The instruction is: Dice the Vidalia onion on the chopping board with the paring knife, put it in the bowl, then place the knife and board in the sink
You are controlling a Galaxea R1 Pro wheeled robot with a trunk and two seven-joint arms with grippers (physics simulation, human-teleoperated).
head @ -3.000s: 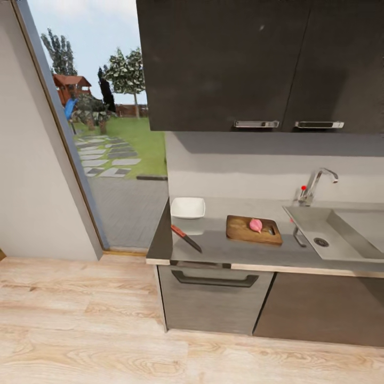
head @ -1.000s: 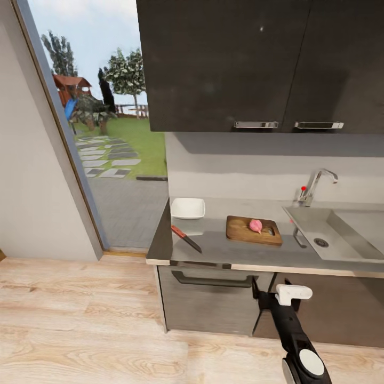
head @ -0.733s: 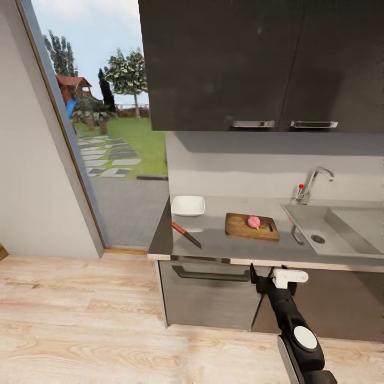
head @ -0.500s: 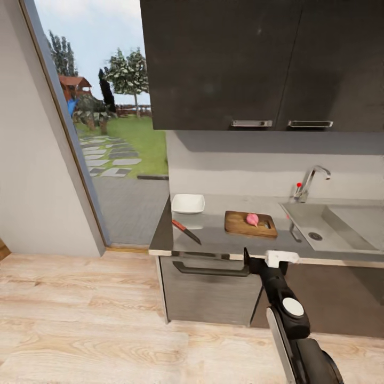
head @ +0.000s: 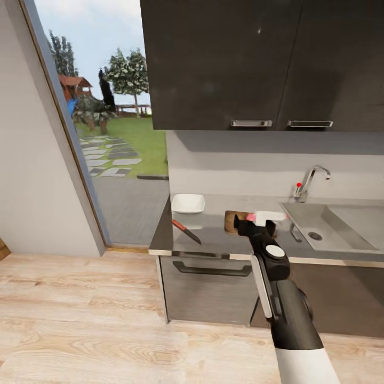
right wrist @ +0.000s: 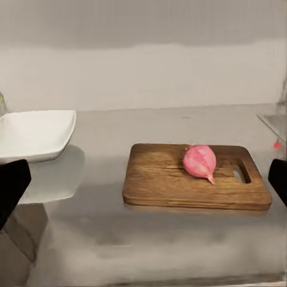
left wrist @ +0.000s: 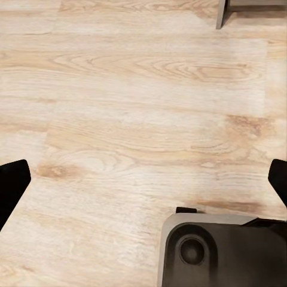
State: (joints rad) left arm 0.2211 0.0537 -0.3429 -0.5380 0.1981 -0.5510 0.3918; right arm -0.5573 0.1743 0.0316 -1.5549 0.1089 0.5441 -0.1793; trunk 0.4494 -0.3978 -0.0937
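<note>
The pinkish Vidalia onion (right wrist: 200,161) lies on the brown chopping board (right wrist: 179,179), near its handle slot. My right gripper (right wrist: 143,185) is open, level with the countertop (right wrist: 179,245) and facing the board from the front with a clear gap to it. From the head, my right gripper (head: 255,224) covers most of the chopping board (head: 231,221), and a sliver of onion (head: 249,217) shows. The paring knife (head: 185,231) lies left of the board, in front of the white bowl (head: 188,204). The sink (head: 341,234) is at the right. My left gripper (left wrist: 143,185) is open over the floor.
Dark wall cabinets (head: 240,64) hang above the counter. The chrome tap (head: 310,182) with a red knob stands behind the sink. An oven front with a handle (head: 210,269) sits under the counter. A glass door (head: 101,133) to a garden is at the left. My base (left wrist: 227,251) shows above the wooden floor.
My right arm rose from below the counter edge to counter height, in front of the chopping board. The camera shifted slightly. Onion, knife and bowl have not moved.
</note>
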